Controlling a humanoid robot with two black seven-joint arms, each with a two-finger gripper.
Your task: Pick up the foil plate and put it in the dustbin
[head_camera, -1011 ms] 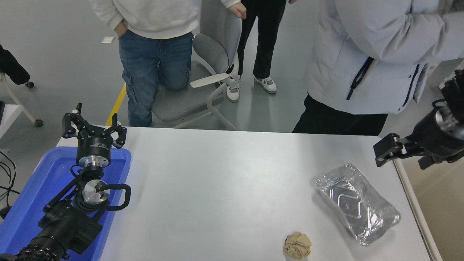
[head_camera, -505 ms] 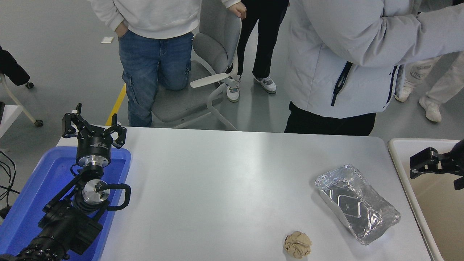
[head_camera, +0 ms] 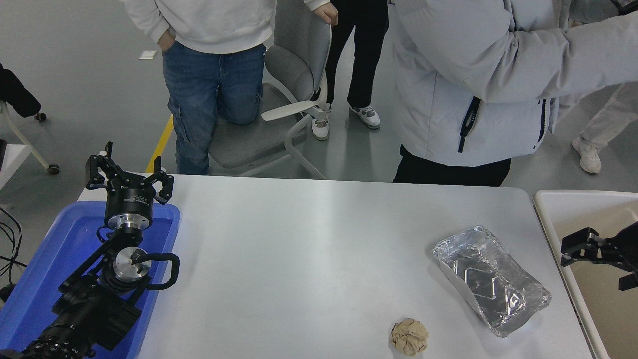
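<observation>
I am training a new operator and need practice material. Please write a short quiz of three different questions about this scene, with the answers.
1. True or false: the foil plate is already inside the dustbin.
2. Which thing lies nearest the foil plate on the table? A) blue tray B) paper ball C) left gripper
3. Fill in: the right gripper hangs over the ____.

Key:
1. False; it lies on the table, beside the dustbin.
2. B.
3. Dustbin; it holds nothing that can be seen.
</observation>
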